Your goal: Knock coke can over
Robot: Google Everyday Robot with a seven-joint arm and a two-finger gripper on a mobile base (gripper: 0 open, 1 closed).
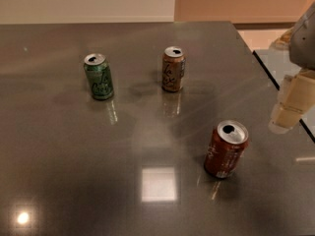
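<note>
Glossy grey table (74,181), coke can (226,149) standing, pincer (288,114) near its right, apart, grip state unclear.

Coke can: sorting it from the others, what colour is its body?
The coke can is dark red-brown, camera view; gripper is right of it.

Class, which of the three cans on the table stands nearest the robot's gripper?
The dark red-brown coke can, front right. The gripper hangs to its right; the green can and tan can stand farther back.
</note>
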